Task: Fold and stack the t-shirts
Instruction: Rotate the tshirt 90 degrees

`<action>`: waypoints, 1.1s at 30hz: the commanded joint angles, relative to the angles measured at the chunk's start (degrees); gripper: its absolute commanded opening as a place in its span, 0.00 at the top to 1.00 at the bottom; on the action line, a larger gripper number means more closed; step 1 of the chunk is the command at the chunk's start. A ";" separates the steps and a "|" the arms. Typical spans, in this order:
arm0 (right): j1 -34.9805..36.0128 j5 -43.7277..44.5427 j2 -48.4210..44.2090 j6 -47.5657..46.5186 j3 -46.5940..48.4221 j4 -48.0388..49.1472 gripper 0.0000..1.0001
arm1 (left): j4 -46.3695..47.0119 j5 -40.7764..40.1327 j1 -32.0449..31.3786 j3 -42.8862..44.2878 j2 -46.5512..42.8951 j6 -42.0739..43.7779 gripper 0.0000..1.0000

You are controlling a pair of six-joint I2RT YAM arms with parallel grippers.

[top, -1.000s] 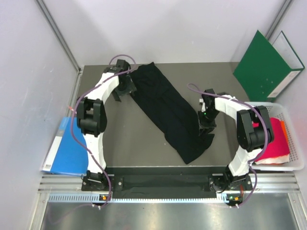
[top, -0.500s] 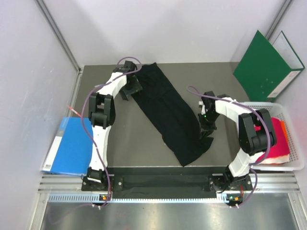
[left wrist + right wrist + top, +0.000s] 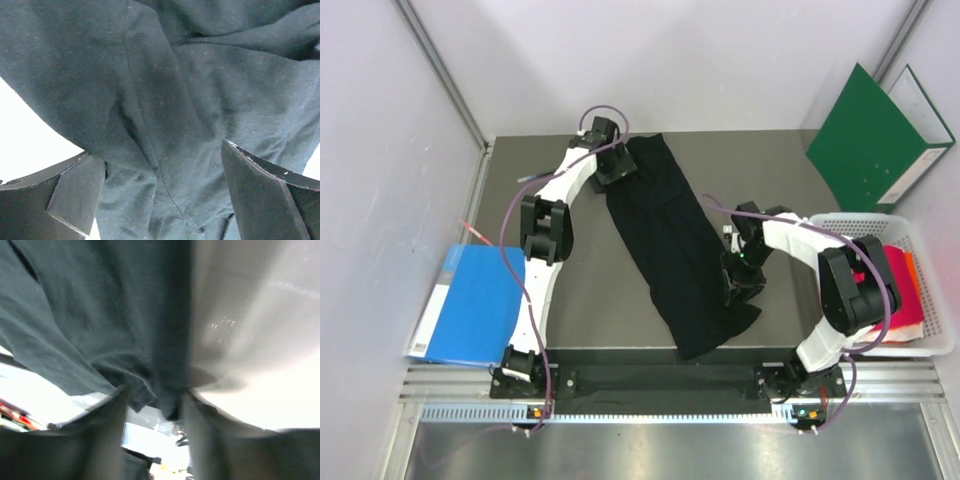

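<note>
The black t-shirt [image 3: 675,240] lies stretched in a long diagonal strip across the table, from far centre to near centre. My left gripper [image 3: 612,166] is at the shirt's far end; in the left wrist view [image 3: 162,200] its jaws stand wide apart over the black cloth [image 3: 190,90]. My right gripper [image 3: 740,280] is at the shirt's near right edge; in the right wrist view [image 3: 155,410] it is partly open around a fold of the black cloth [image 3: 100,315]. The magenta-red t-shirt [image 3: 897,290] lies in the white basket [image 3: 940,345] at the right, with orange cloth [image 3: 913,268] beside it.
A green folder [image 3: 865,140] leans against the wall at the far right. A blue folder [image 3: 470,305] lies on the table's near left part. Grey walls close in the table on the left, far and right sides.
My left gripper has moved right and farther away along the shirt's far end. My right gripper has moved left and nearer, and the shirt has swung to a steeper diagonal.
</note>
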 commanded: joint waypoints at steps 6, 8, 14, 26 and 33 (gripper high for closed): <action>0.71 8.68 -2.17 -2.32 15.26 -2.99 0.01 | 1.60 2.60 0.48 -5.95 -6.60 3.80 0.02; 0.36 11.23 -0.95 -3.47 18.54 0.15 0.00 | 1.51 1.99 0.57 -9.72 -11.50 4.60 0.02; -2.54 7.55 9.31 -6.55 30.31 10.89 0.00 | 2.48 2.86 0.48 -23.95 -25.83 5.83 0.02; -4.30 -0.97 34.48 -2.60 57.58 22.58 0.05 | 2.30 7.96 -0.22 -50.32 -45.19 3.64 0.02; -4.21 -1.50 40.72 -1.02 61.79 25.22 0.08 | 3.27 8.58 -1.10 -57.46 -49.33 3.02 0.02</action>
